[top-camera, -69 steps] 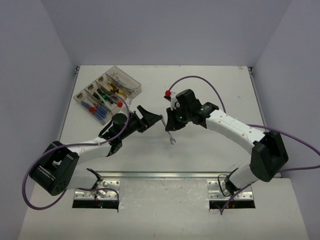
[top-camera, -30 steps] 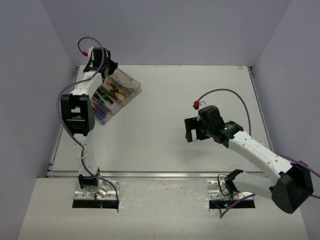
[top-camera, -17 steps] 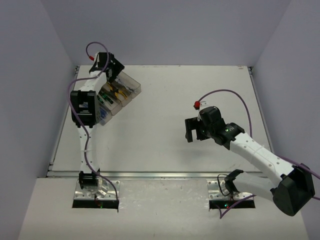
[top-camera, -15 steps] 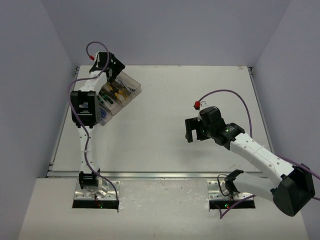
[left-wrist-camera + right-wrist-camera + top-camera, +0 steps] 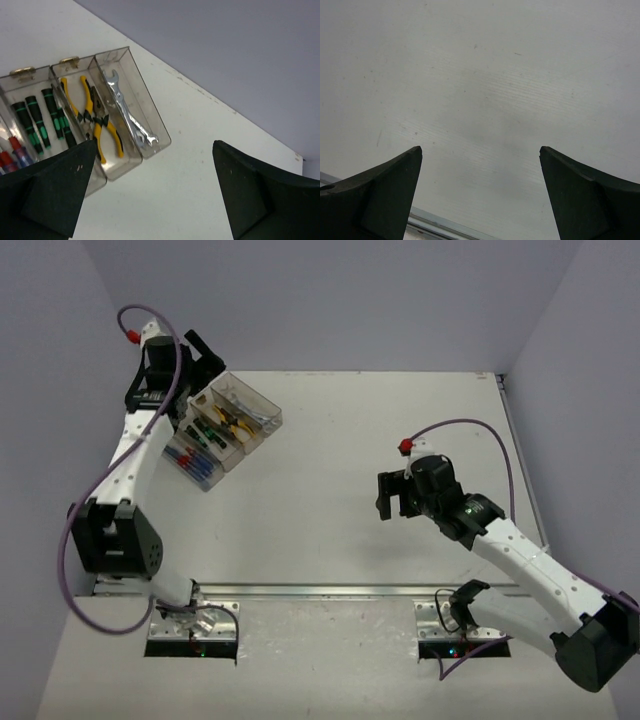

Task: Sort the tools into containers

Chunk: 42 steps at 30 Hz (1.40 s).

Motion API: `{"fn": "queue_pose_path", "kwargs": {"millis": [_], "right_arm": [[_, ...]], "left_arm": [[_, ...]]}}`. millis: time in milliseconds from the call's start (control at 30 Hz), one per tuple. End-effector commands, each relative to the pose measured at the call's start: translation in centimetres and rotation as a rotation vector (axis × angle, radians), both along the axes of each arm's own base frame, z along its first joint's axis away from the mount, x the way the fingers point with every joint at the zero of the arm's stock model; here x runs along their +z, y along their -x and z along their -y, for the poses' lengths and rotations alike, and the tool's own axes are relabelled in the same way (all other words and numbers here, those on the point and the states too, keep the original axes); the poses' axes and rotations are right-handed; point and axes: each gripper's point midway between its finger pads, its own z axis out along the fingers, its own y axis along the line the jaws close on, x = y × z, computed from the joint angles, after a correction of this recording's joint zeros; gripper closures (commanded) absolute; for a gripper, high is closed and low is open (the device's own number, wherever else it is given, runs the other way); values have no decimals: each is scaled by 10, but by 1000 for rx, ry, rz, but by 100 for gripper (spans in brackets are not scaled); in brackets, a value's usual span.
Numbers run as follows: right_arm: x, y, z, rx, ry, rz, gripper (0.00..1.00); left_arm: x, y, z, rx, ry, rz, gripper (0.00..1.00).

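At the upper left of the top view, on the tabletop (image 5: 330,440): the containers (image 5: 272,418), four joined clear bins in a row stepping from upper right down to lower left. Long axis of every bin from upper left to lower right. All tools laid lengthwise inside, parallel to the bin walls.

Seen closer from the left wrist, at the upper left of that frame:
- In the end bin at the right of the row, silver wrenches (image 5: 127,112), open ends toward upper left and lower right.
- In the next bin, yellow-black pliers (image 5: 97,122), yellow handles reaching toward both ends.
- In the third bin, green-black screwdrivers (image 5: 42,120), side by side.
- In the fourth bin, cut off by the left edge, red and blue screwdrivers (image 5: 10,156), only partly visible.

Left gripper (image 5: 203,348) raised at the top left of the top view, just up and left of the row. Dark fingers (image 5: 50,195) spread wide at the bottom corners of its own view, nothing between them. Arm stretched in a long bow up from its base at the lower left.

Right gripper (image 5: 393,498) right of centre, well apart from the containers. Fingers (image 5: 375,195) wide apart and empty over bare tabletop. Arm bent back toward the lower right corner.

Tabletop white, matte, lightly scuffed. Pale lilac walls (image 5: 330,300) on three sides. Metal rail (image 5: 320,590) along the near edge.
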Motion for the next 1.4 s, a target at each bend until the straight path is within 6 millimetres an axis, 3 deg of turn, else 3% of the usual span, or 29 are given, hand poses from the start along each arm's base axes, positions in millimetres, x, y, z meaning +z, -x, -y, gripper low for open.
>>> {"fn": "queue_pose_path", "kwargs": {"millis": [0, 33, 133, 233, 367, 467, 533, 700, 767, 933, 1033, 1367], "right_arm": [[59, -14, 19, -130, -2, 133, 1], [63, -12, 24, -147, 8, 131, 1], [77, -1, 39, -189, 37, 116, 1], [88, 6, 48, -205, 45, 133, 1], [86, 17, 70, -226, 105, 174, 1], [80, 23, 87, -279, 139, 206, 1], [79, 27, 86, -236, 122, 246, 1], [77, 32, 73, -137, 76, 268, 1], [75, 33, 76, -157, 84, 260, 1], [72, 26, 80, -198, 97, 276, 1], [71, 22, 77, -202, 94, 272, 1], [69, 15, 79, -231, 111, 275, 1]], "left_arm": [[32, 76, 65, -221, -106, 105, 0], [52, 99, 72, -226, -145, 166, 0], [43, 152, 112, -366, -205, 171, 0], [38, 183, 108, -392, -197, 182, 0], [22, 213, 94, -420, -250, 160, 0], [-1, 222, 83, -405, -298, 132, 0], [-19, 222, 78, -387, -321, 113, 0], [-40, 219, 59, -294, -372, 119, 0], [-38, 220, 51, -256, -371, 124, 0], [-34, 220, 2, -89, -348, 125, 0], [-25, 224, -11, -44, -334, 153, 0], [-28, 227, 3, -119, -317, 177, 0]]}}
